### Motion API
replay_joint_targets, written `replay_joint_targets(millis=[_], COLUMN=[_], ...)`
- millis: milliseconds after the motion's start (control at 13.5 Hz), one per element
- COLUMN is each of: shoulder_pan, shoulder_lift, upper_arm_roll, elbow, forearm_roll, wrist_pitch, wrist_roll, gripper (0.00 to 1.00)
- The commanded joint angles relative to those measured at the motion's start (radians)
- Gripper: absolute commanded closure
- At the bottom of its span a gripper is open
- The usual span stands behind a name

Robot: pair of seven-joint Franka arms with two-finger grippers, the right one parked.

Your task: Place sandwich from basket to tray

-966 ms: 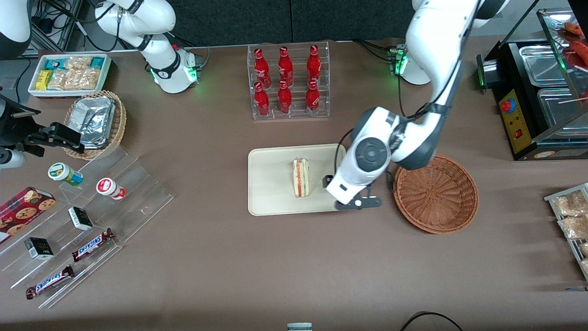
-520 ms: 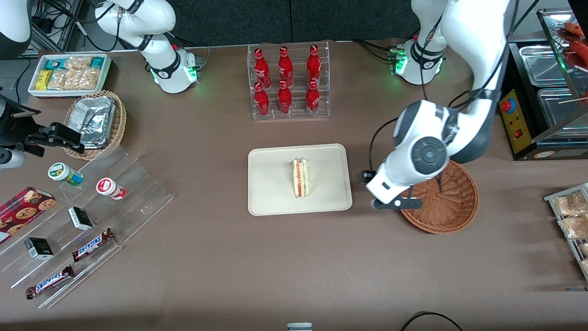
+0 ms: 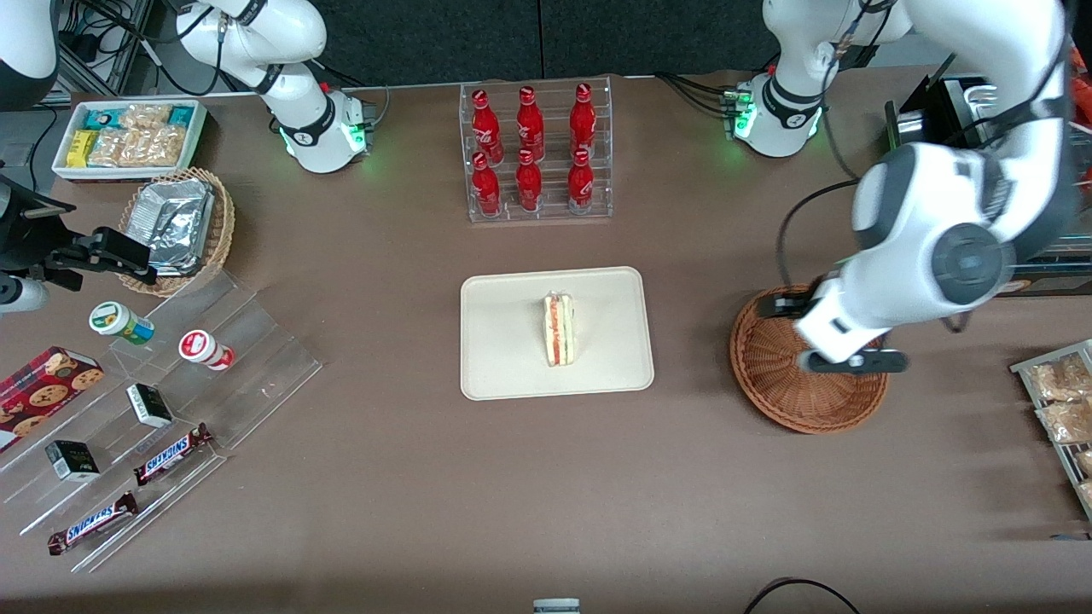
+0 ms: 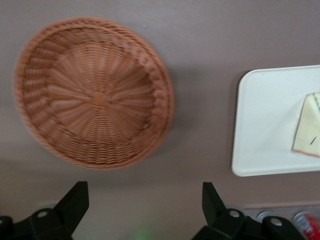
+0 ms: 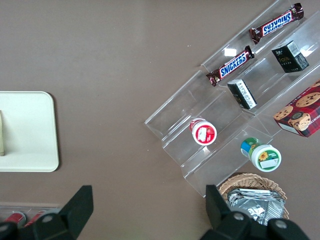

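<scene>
The sandwich [image 3: 559,330] lies on the cream tray [image 3: 503,341], cut edge with red, white and green layers facing up. The reddish-brown wicker basket [image 3: 802,392] stands beside the tray, toward the working arm's end of the table, with nothing in it. My left gripper [image 3: 826,334] hangs high above the basket. In the left wrist view the gripper [image 4: 144,187] is open, its black fingers wide apart with only bare table between them; the basket [image 4: 95,92], the tray [image 4: 265,120] and a corner of the sandwich [image 4: 307,127] show there too.
A clear rack of red bottles [image 3: 535,152] stands farther from the camera than the tray. Acrylic steps with snacks [image 3: 153,401], a tan basket of foil packets [image 3: 177,226] and a white snack box [image 3: 128,136] lie toward the parked arm's end. A black warmer [image 3: 964,213] stands near the basket.
My left arm has swung from the tray's edge toward the working arm's end, rising over the basket. The sandwich has stayed put on the tray.
</scene>
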State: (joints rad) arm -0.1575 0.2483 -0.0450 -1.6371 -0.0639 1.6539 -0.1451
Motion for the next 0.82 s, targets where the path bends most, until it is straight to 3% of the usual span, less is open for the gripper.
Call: replay_joint_targets(millis=[0, 149, 372, 743], shoulder_pan=[0.067, 0.094, 0.114, 0.17], shoulder_lift=[-0.073, -0.112, -0.171, -0.239], upper_arm_roll=[-0.013, -0.012, -0.015, -0.062], elbow=[-0.027, -0.023, -0.021, 0.01], forearm_roll=[0.015, 0.019, 0.113, 0.104], wrist_pitch=[-0.052, -0.097, -0.152, -0.232], wrist_roll=[0.126, 0.13, 0.131, 0.133], gripper=[0.0, 0.0, 0.0, 0.0])
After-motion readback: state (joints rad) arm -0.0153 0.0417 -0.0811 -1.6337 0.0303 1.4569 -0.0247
